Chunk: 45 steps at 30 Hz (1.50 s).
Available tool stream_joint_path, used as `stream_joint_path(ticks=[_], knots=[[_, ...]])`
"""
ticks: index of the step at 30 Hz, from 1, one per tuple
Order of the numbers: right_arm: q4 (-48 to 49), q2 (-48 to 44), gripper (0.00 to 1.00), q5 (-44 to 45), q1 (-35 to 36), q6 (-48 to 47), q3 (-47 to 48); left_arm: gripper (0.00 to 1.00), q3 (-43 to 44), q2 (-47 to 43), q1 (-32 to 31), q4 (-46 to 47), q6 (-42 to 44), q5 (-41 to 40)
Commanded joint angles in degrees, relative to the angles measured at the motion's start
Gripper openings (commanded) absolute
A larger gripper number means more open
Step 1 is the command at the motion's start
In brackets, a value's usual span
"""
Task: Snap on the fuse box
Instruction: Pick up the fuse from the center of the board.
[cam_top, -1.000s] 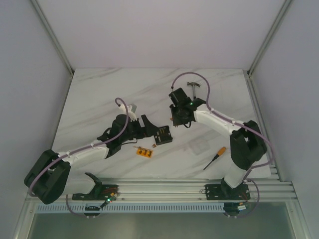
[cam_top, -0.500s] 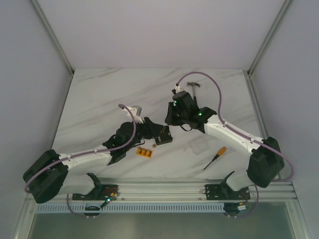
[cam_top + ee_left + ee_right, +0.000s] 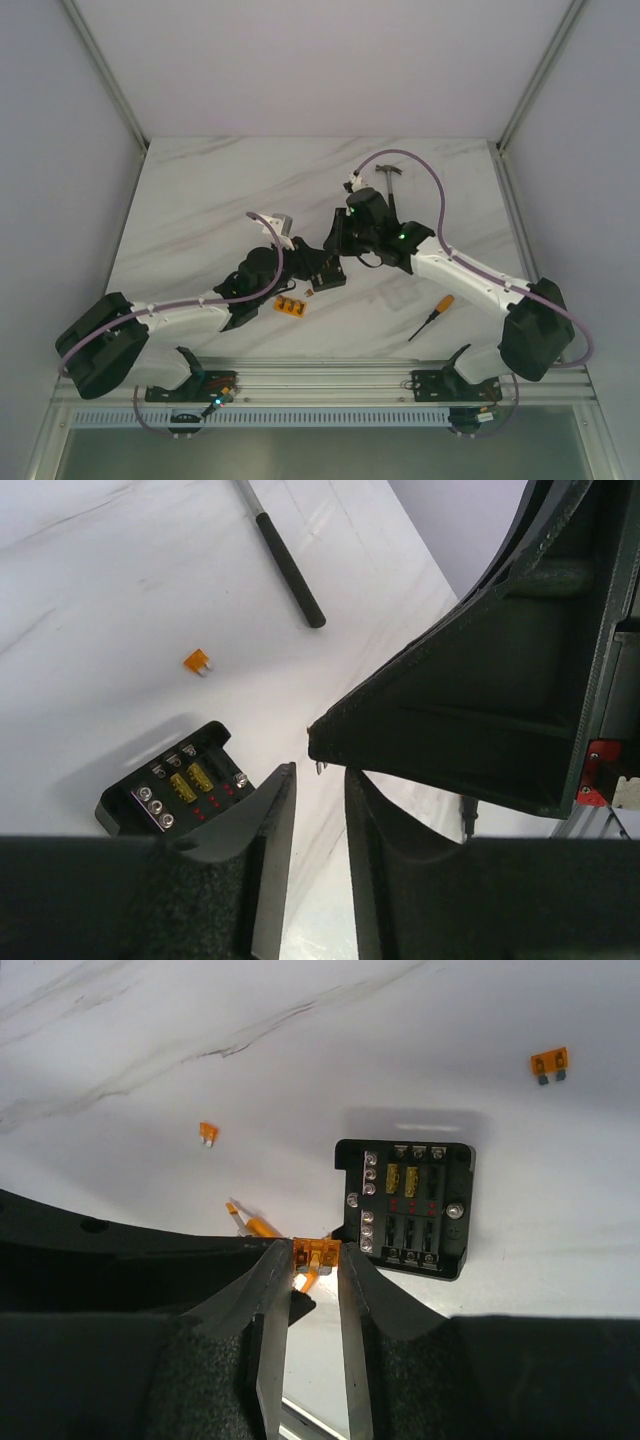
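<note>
fuse box (image 3: 405, 1207) sat on the tabletop (image 3: 450, 1020), most slots empty. right end effector (image 3: 313, 1260) pinched a fuse (image 3: 316, 1252) just beside it, not in yet; left end effector (image 3: 320, 790) was slightly open, empty.

Left wrist: left finger (image 3: 255, 825) is covering fuse box's (image 3: 175, 785) near corner; hammer (image 3: 287, 568) is running off top edge, head unseen.
Top view: left arm (image 3: 190, 312) and right arm (image 3: 460, 270) are overlapping the box, slots too small to tell.
Right wrist: right fingers (image 3: 270, 1310) are hiding part of fuse (image 3: 315, 1253).
</note>
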Motion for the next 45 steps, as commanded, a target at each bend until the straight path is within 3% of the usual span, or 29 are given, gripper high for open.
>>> stream_joint_path(ticks=[1,21,25,32,38,45], knots=[[2.52,-1.38,0.18,-1.19,0.49,1.18,-1.01,0.34,1.32,0.76,-0.18,2.96,2.17,-1.1],[5.72,-2.5,0.2,-4.54,0.68,3.44,-4.13,0.05,0.5,-0.61,-0.27,4.24,6.17,-1.03],[6.93,-3.3,0.33,-4.87,0.67,3.08,-4.09,0.02,-0.35,-1.61,-0.2,4.59,6.83,-0.98],[6.61,-7.51,0.46,-5.69,-1.02,-4.99,-2.94,0.0,-2.34,-4.55,0.81,3.74,9.1,0.62],[6.82,-10.03,0.47,-17.43,-5.99,-19.59,-3.26,0.0,-3.33,-6.49,5.81,3.1,9.83,12.55],[6.34,-11.6,0.47,-34.42,-9.98,-36.05,-2.68,0.0,-1.37,-7.36,12.47,2.21,10.03,36.03]])
